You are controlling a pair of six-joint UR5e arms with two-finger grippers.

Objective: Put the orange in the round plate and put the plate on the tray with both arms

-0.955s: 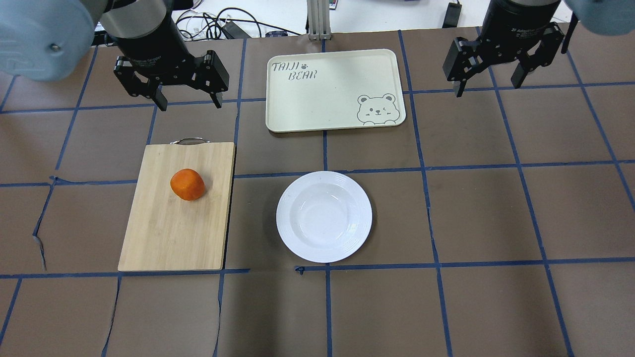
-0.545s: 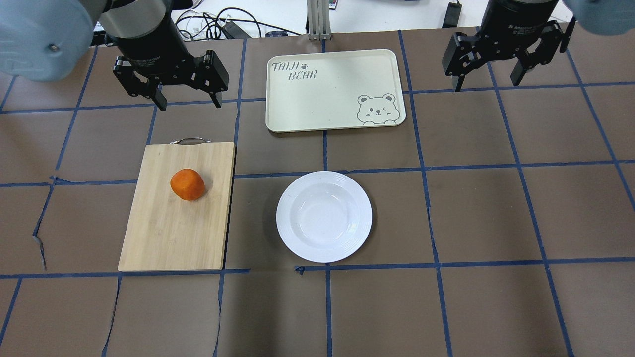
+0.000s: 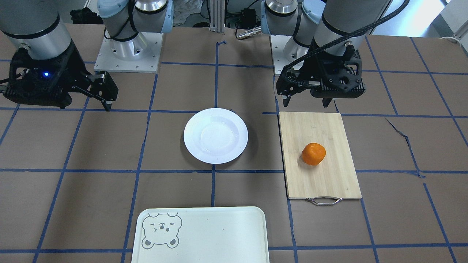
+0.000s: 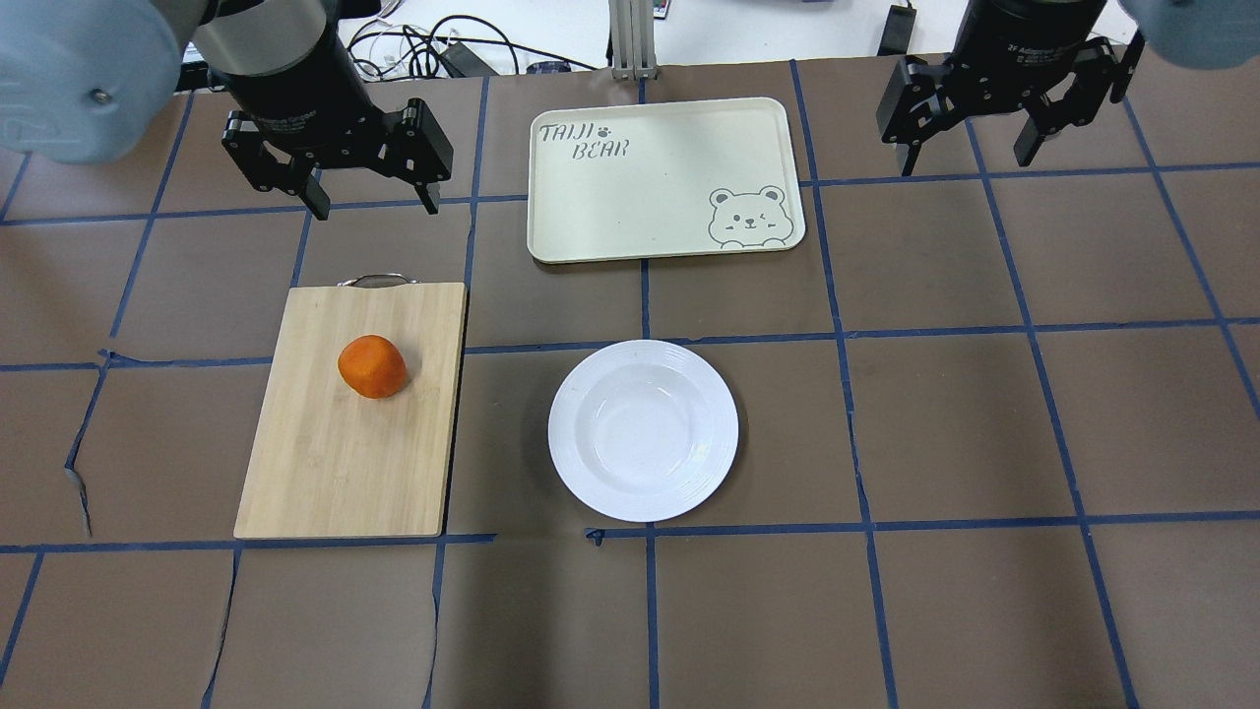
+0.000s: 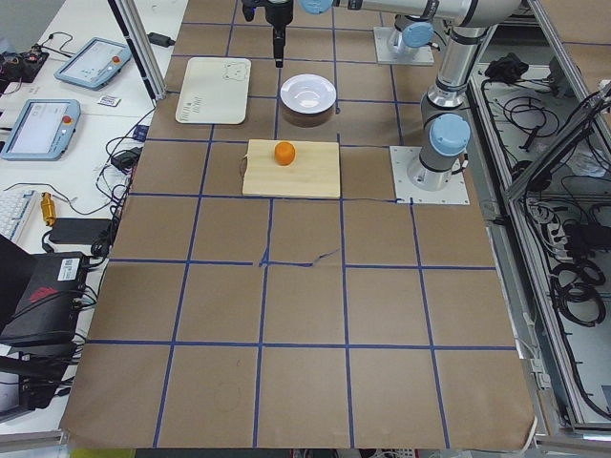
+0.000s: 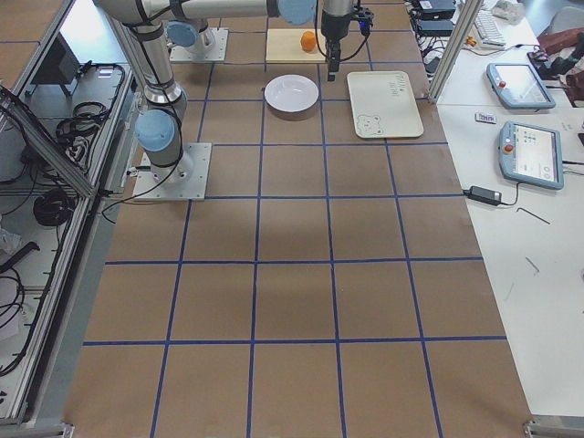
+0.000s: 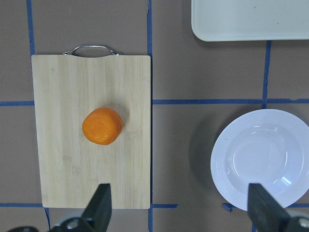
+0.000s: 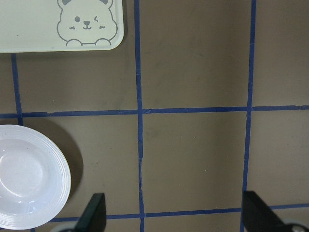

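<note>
The orange [image 4: 372,366] rests on a bamboo cutting board [image 4: 335,463] at the left of the table. To its right the empty white round plate [image 4: 643,430] lies flat on the mat. Beyond the plate lies the cream bear tray [image 4: 650,187], with nothing on it. My left gripper [image 4: 375,209] hangs open high above the board's right edge and apart from the orange [image 7: 102,126]. High at the far right, my right gripper [image 4: 967,162] is open and holds nothing; its view shows the plate's edge [image 8: 26,176] and a tray corner [image 8: 29,29].
The cutting board's metal handle [image 4: 374,280] points toward the far side. Brown mats with blue tape lines cover the table [image 4: 935,423]. Cables and a metal post [image 4: 630,39] lie past the far edge. Both arm bases [image 3: 126,47] stand at the near edge.
My right gripper has drifted slightly toward the table's far edge. The left gripper, orange, plate and tray stay where they were.
</note>
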